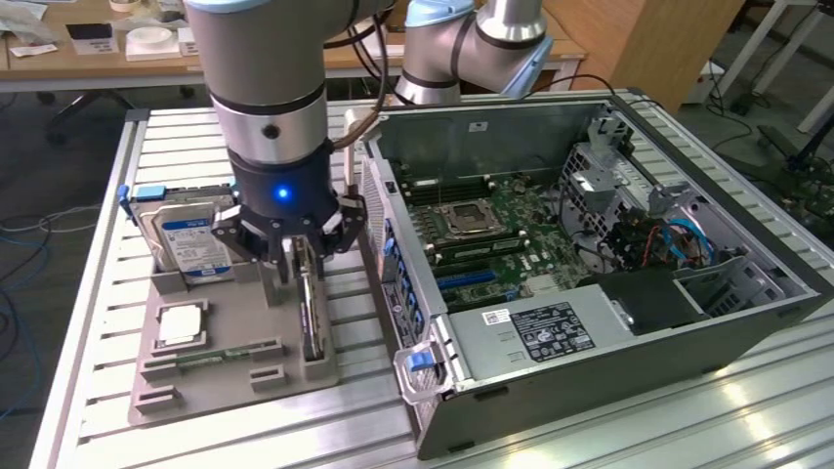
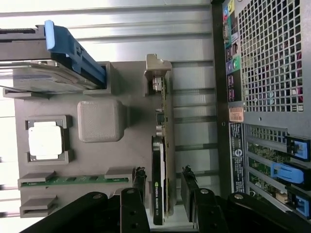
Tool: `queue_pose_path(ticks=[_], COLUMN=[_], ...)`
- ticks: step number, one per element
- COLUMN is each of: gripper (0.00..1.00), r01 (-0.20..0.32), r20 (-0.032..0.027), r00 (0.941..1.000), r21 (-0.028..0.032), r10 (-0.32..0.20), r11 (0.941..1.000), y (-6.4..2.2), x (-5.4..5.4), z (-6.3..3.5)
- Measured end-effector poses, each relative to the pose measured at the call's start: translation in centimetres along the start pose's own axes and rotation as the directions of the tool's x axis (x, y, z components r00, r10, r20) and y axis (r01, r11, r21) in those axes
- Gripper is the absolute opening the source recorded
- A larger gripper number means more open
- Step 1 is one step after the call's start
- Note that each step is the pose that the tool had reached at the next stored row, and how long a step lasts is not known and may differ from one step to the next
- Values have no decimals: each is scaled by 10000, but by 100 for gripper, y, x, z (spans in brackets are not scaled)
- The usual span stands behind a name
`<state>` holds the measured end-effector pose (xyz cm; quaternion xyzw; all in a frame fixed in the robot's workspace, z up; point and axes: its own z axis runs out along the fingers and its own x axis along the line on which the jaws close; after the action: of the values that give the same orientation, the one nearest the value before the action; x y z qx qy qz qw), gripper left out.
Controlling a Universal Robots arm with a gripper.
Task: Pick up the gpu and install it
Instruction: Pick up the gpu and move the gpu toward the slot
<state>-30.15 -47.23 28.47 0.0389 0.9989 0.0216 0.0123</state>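
Pincer [image 2: 163, 174] spread wide astride upright gpu [image 2: 158, 155]; wrist view: gap ea. side.

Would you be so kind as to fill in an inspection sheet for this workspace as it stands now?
Surface: ribbed metal table, carrying a grey parts tray and an open computer case.
Job's things: gpu stands on edge in its tray slot, not yet lifted.
Clutter: hard drive in a blue frame, processor and memory stick, each seated in the tray.
Grippers: gripper open, fingers straddling the gpu with gaps on both sides.
Cables: blue and red cables inside the case; loose floor cables at the exterior view's left.
Surroundings: the robot arm's own shoulder and a wooden desk behind the table.
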Motion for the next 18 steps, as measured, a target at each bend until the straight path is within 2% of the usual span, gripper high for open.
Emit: queue_pose_path(ticks=[9,14,18], gripper=[43,43,43], r01=[1,1,1], r20=[-1,0,0], r00=[10000,10000,10000], r21=[1,0,0], r10=[-1,-1,-1], r11=[10000,10000,10000], y=[-17,-18,-21], x=[2,3,4], z=[141,167,224])
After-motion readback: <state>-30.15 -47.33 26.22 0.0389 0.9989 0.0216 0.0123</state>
